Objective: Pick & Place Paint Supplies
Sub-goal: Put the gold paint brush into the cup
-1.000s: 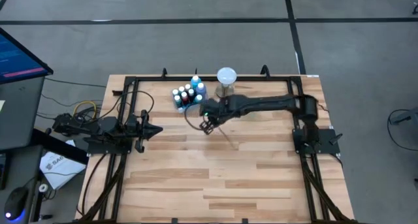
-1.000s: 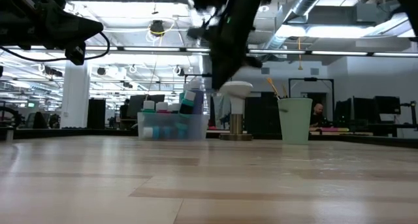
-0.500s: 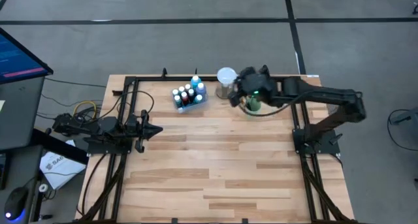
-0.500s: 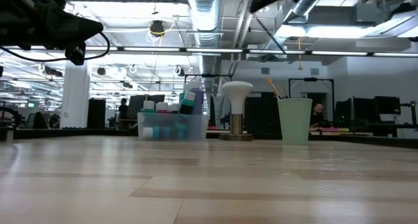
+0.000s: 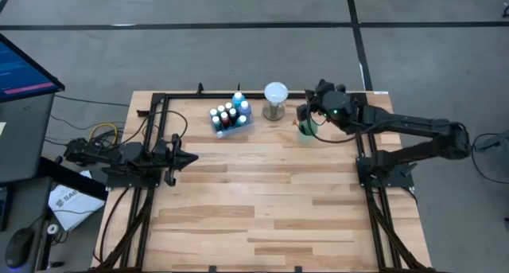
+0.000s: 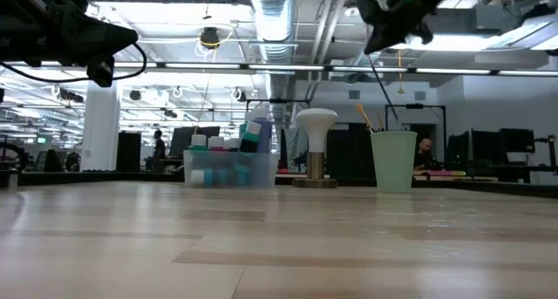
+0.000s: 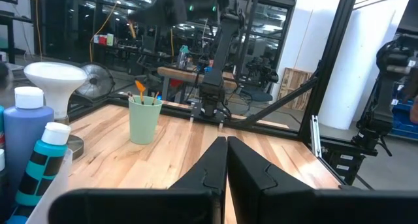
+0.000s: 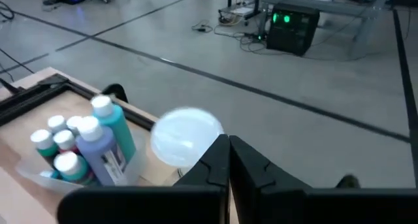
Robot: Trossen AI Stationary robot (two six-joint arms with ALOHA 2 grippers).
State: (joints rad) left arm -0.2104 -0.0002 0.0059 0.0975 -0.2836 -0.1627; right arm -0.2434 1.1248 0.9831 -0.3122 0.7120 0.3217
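My right gripper [image 5: 305, 118] hangs over the pale green cup [image 5: 307, 130] near the table's far right corner and is shut on a thin dark brush [image 6: 384, 88]. The cup [image 6: 394, 159] stands upright with other brushes [image 7: 140, 90] sticking out of it. Several small white-capped paint bottles [image 5: 227, 116] stand in a clear tray [image 6: 228, 170] to the left of the white globe [image 5: 275, 91]. My left gripper [image 5: 192, 159] is shut and rests at the table's left side, touching nothing. My right gripper [image 6: 373, 44] pinches the brush at its upper end [image 6: 371, 57] between the two fingers, coming from the right. The brush hangs slanted below the fingers, lifted clear of the table, and its lower end [image 6: 395, 118] reaches down to the cup's mouth.
The white globe on its metal base [image 6: 315, 151] stands between the bottle tray and the cup. A black metal frame [image 5: 159, 106] runs along the table's far and side edges. Bare wood [image 5: 262, 201] covers the middle and near part of the table.
My right gripper has risen from the table's middle beside the bottle tray, swung toward the far right corner and come over the green cup. It stayed shut, and the brush it held, then slanting onto the wood, now hangs above the cup.
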